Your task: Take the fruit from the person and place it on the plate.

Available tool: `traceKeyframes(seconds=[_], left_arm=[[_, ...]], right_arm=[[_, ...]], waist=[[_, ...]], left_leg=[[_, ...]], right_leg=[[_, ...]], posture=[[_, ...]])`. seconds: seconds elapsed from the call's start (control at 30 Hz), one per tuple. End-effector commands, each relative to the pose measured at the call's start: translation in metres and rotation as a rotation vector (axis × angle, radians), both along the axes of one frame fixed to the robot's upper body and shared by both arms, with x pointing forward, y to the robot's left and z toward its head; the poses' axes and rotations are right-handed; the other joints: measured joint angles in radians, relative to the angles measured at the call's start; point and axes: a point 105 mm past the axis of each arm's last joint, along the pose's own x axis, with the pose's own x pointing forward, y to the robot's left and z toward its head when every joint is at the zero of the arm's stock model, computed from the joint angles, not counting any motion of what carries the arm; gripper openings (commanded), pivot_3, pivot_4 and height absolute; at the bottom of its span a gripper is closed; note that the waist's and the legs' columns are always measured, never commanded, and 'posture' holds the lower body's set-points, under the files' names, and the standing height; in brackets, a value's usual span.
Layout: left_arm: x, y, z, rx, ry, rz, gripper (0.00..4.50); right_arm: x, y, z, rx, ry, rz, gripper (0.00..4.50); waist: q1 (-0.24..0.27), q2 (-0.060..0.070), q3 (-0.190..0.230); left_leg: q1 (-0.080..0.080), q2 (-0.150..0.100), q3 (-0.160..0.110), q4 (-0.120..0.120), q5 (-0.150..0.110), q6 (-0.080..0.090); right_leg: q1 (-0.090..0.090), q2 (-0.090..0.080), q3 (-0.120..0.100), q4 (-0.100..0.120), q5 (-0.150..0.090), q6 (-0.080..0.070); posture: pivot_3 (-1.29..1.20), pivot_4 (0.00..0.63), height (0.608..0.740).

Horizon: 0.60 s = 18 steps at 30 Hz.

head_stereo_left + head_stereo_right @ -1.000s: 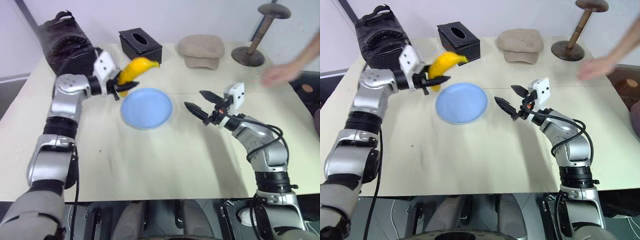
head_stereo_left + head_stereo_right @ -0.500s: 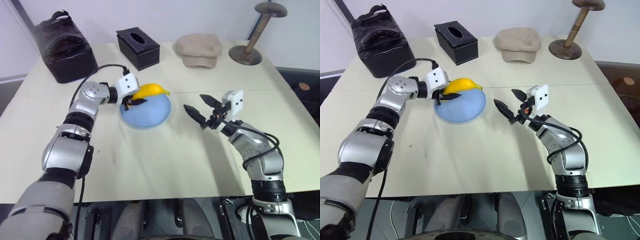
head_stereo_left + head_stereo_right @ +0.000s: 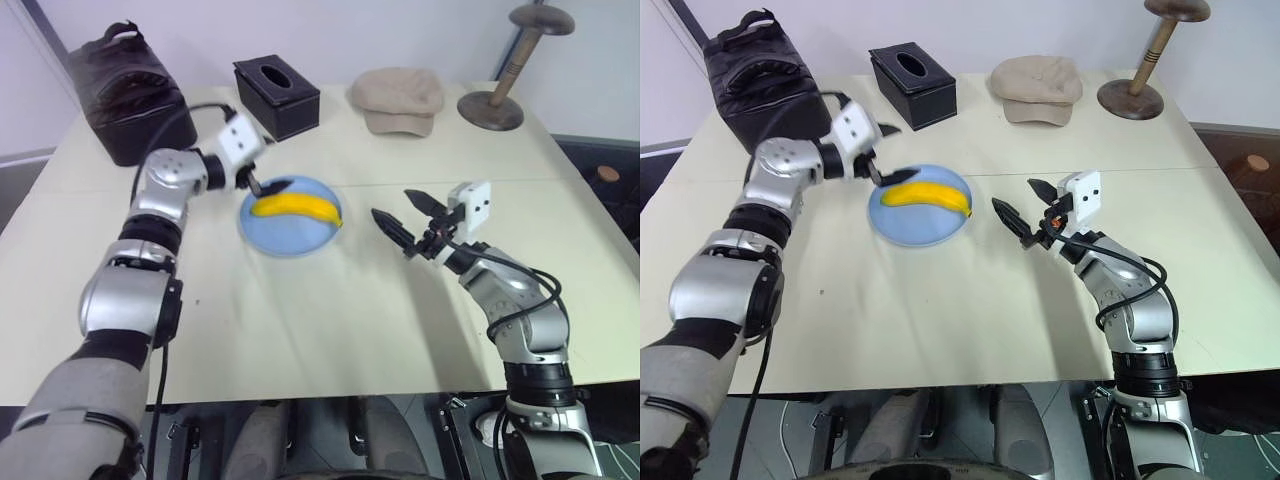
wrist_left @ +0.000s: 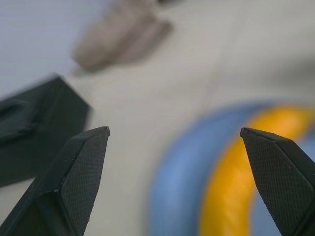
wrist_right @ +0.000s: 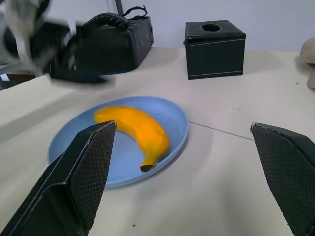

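Head view: cream tabletop [image 3: 330, 330] against a white wall. The banana [image 3: 296, 206] lies on the blue plate [image 3: 275, 238]. My left gripper [image 3: 262, 172] is spread beside it.
Right wrist view: my right gripper [image 5: 197, 172] is spread, empty, facing the plate.

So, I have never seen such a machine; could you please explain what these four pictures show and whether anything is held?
It is a humanoid robot with two arms, each ending in a two-fingered black pincer. Two pictures look down from its head; the other two look along each wrist's fingers. On the table a banana lies on a blue plate. Behind stand a black bag, a black tissue box, a tan cap and a wooden stand. The left pincer and the right pincer are both open; nothing is held.
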Motion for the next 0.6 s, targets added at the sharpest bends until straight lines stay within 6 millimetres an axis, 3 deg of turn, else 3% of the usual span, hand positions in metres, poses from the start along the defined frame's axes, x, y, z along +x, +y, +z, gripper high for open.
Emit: traceKeyframes(seconds=[0.03,0.13,0.4,0.53,0.6], left_arm=[[-0.006,0.029,0.044,-0.193,-0.081,0.058,4.45],[-0.013,0.057,0.044,-0.282,-0.076,0.138,4.45],[-0.065,0.12,0.01,-0.449,-0.02,0.45,4.45],[-0.089,0.122,-0.004,-0.493,0.006,0.517,4.45],[-0.103,0.119,-0.018,-0.505,0.032,0.54,4.45]], right_arm=[[0.001,-0.006,0.017,0.002,-0.069,-0.011,4.5],[0.007,-0.011,0.019,-0.004,-0.079,-0.031,4.5],[0.026,-0.027,0.031,-0.013,-0.128,-0.099,4.5],[0.029,-0.032,0.032,-0.011,-0.132,-0.109,4.5],[0.035,-0.044,0.031,-0.01,-0.137,-0.172,4.5]], waist=[[-0.002,0.0,0.0],[-0.007,0.001,0.0],[0.002,0.001,0.0],[0.008,0.001,0.0],[0.005,0.001,-0.001]], left_leg=[[0.0,0.0,0.0,0.0,0.0,0.0],[0.0,0.0,0.0,0.0,0.0,0.0],[0.001,0.0,0.0,0.0,0.0,-0.001],[0.001,0.0,-0.001,0.0,0.0,-0.001],[0.001,0.0,-0.001,0.0,0.0,-0.001]], right_leg=[[0.0,0.0,0.0,0.0,0.0,0.0],[0.0,0.0,0.0,0.001,0.0,0.0],[-0.001,-0.002,0.003,0.003,0.0,0.0],[0.0,-0.003,0.002,0.002,0.0,0.0],[0.0,-0.003,0.002,0.001,0.0,0.0]], posture=[[0.0,0.15,0.74],[0.0,0.15,0.74],[0.0,0.15,0.74],[0.0,0.15,0.74],[0.0,0.15,0.74]])
